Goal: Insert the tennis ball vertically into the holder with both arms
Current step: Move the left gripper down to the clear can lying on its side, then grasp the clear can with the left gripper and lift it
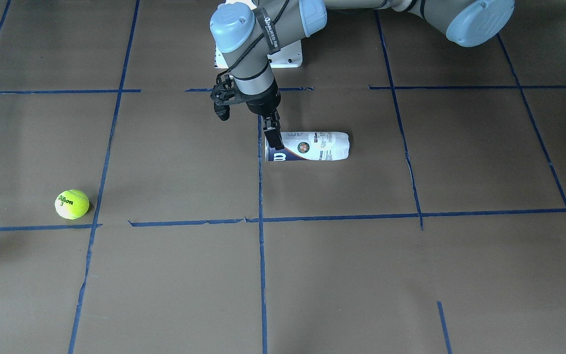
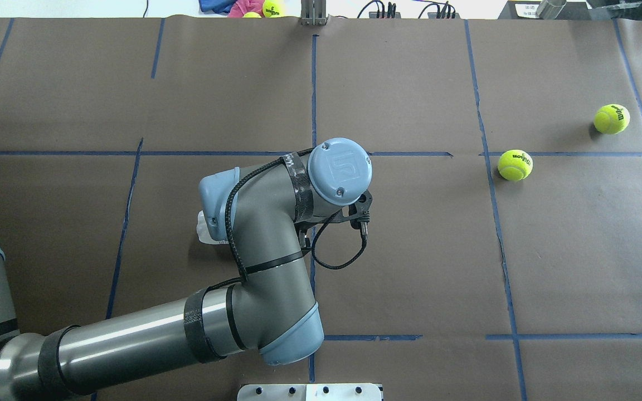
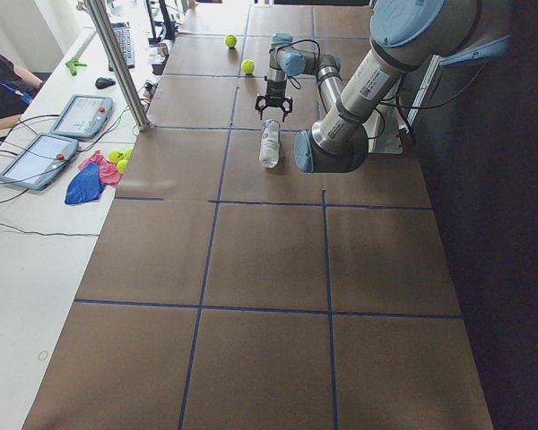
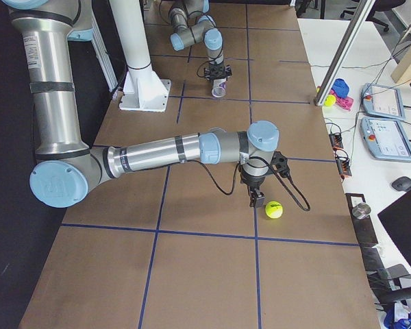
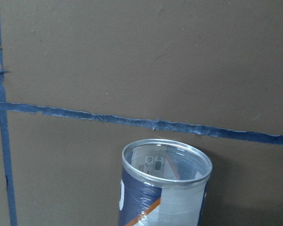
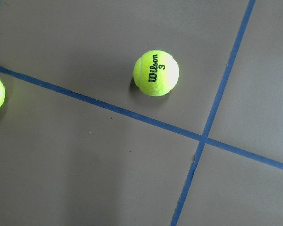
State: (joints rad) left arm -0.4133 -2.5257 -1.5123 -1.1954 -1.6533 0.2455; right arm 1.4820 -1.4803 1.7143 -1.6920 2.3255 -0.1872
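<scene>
The holder [image 1: 312, 146], a clear can with a navy and white label, lies on its side near the table's middle. Its open end shows in the left wrist view [image 5: 166, 162]. My left gripper [image 1: 274, 137] hangs at that open end with its fingers spread, holding nothing. The left arm hides it in the overhead view. The tennis ball [image 1: 71, 204] marked "Wilson 3" lies far off on my right side [image 2: 515, 165] and shows in the right wrist view [image 6: 155, 73]. My right gripper [image 4: 257, 200] shows only in the exterior right view, high above the table near a ball [image 4: 273, 210]. I cannot tell whether it is open.
A second ball [image 2: 611, 118] lies further right and further out. The white pedestal base [image 1: 288, 58] stands behind the can. More balls and cloth [image 2: 254, 8] lie past the far edge. Blue tape lines cross the brown paper.
</scene>
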